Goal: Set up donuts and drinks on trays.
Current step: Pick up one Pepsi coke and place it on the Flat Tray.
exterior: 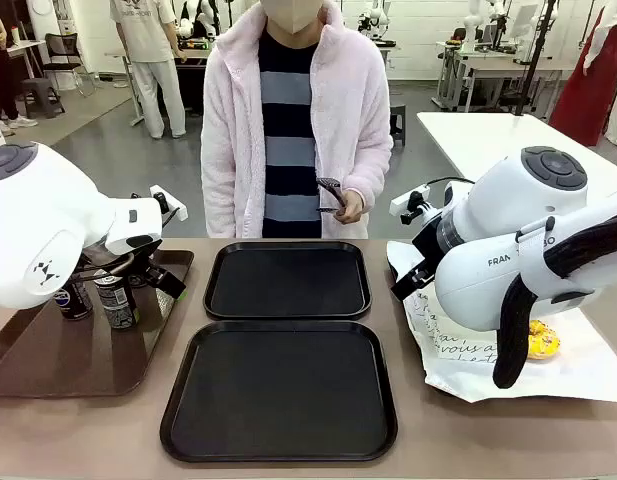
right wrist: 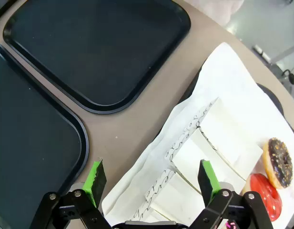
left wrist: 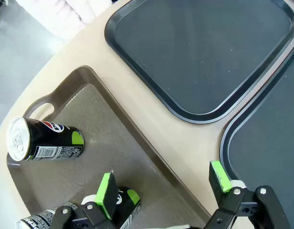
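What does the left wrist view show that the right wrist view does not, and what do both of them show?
Left wrist view: the brown tray with a can near its handle and a second can beside the open left gripper. Right wrist view: the white paper with folded paper holders, a chocolate donut, a red donut and the open right gripper. Both: the far black tray, the near black tray and the tan table.

Black trays (exterior: 288,281), brown tray (exterior: 48,365), red donut (right wrist: 263,195), chocolate donut (right wrist: 278,162)
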Available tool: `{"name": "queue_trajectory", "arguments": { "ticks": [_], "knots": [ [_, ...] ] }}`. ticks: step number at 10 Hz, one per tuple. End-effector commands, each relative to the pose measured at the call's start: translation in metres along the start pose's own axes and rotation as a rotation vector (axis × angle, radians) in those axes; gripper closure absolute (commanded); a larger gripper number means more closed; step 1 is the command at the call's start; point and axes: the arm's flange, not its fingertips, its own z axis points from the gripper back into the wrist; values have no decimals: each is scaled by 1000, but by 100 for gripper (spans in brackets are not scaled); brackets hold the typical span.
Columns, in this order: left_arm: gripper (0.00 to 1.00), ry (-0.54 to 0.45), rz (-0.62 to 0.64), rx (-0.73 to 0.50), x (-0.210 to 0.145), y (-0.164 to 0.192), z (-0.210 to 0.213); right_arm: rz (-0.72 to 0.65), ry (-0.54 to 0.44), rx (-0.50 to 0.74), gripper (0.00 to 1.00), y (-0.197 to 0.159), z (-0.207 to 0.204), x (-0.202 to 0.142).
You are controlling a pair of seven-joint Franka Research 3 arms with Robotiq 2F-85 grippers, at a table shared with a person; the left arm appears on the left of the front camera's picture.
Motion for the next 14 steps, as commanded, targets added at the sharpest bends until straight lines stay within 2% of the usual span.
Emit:
{"name": "queue_trajectory", "arguments": {
  "ticks": [1,12,13,14],
  "knots": [
    [0,0,0,0,0,0,0,0,0,0,0,0,0,0],
    [0,0,0,0,0,0,0,0,0,0,0,0,0,0],
    [0,0,0,0,0,0,0,4,67,29,0,18,26,-12],
    [0,28,-50,0,-16,-10,43,33,103,40,0,34,65,-28]
  ]
}}
